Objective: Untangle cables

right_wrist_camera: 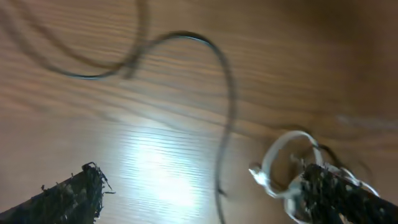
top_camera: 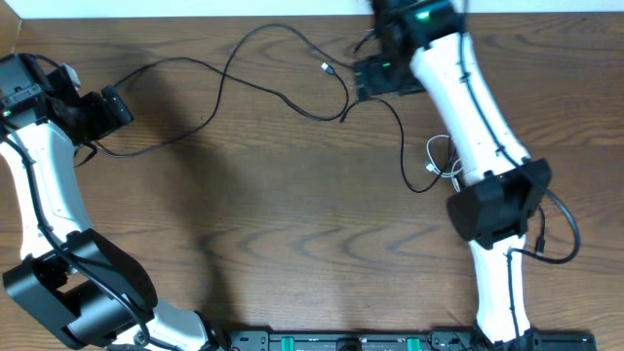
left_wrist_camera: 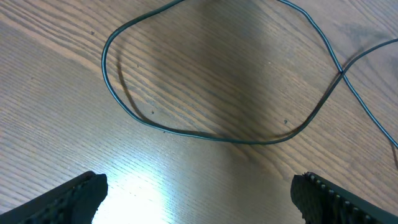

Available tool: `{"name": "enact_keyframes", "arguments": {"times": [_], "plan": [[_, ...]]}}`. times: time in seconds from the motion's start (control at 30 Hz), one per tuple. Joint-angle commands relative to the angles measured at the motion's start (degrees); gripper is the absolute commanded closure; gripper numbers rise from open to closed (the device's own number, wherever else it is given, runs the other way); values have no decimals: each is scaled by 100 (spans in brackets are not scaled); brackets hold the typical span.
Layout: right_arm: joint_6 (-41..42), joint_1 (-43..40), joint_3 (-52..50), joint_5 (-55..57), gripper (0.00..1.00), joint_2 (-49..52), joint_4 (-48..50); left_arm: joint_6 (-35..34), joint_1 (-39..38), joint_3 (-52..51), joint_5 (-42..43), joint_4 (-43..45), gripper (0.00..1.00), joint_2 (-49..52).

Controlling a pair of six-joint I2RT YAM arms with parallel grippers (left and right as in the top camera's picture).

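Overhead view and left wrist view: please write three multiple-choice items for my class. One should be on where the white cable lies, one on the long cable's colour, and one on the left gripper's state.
1. Where on the table does the white cable lie?
A) at its left edge
B) beside the right arm
C) in its middle

2. What colour is the long cable that loops across the wood?
A) red
B) yellow
C) black

3. In what state is the left gripper?
A) open, holding nothing
B) shut on the white cable
C) shut on the long cable

Answers:
1 B: the overhead view shows the white bundle right next to that arm.
2 C: it looks dark against the wood in both views.
3 A: its fingers stand wide apart, with only bare wood between them.
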Motion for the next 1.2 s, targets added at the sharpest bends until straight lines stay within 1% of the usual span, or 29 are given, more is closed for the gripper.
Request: {"name": "enact_keyframes", "arguments": {"times": [0.0, 0.13, 0.27, 0.43, 0.47, 0.5, 0.57, 0.6, 0.63, 0.67, 0.73, 0.83, 0.93, 1.0, 1.17], "plan": [[85, -247, -7, 125, 1, 9, -118, -70, 17, 68, 42, -15, 0, 33], [85, -409, -7, 39, 1, 9, -186, -70, 17, 68, 42, -15, 0, 33], [87, -433, -7, 37, 1, 9, -188, -72, 17, 68, 48, 417, 0, 33], [87, -409, -7, 37, 1, 9, -188, -129, 17, 68, 98, 505, 0, 33], [87, -404, -7, 37, 1, 9, -188, -254, 11, 68, 254, 577, 0, 33], [87, -404, -7, 37, 1, 9, -188, -549, -11, 68, 623, 483, 0, 33], [87, -400, -7, 37, 1, 9, -188, -872, -37, 68, 1233, 260, 0, 35], [87, -400, -7, 37, 1, 9, -188, -898, -70, 63, 1397, 302, 0, 55], [87, -400, -7, 39, 1, 9, -188, -883, -94, 61, 1386, 310, 0, 61], [87, -400, -7, 37, 1, 9, -188, -804, -111, 61, 1235, 326, 0, 74], [87, -400, -7, 37, 1, 9, -188, -804, -140, 61, 553, 442, 0, 129], [87, -393, -7, 37, 1, 9, -188, -804, -107, 63, -964, 544, 0, 245], [87, -396, -7, 37, 1, 9, -188, -752, -37, 63, -2194, 693, 0, 511], [87, -396, -7, 37, 1, 9, -188, -619, 20, 63, -2459, 835, 0, 726], [87, -396, -7, 37, 1, 9, -188, -509, 219, 63, -2479, 1335, 0, 1451]]}}
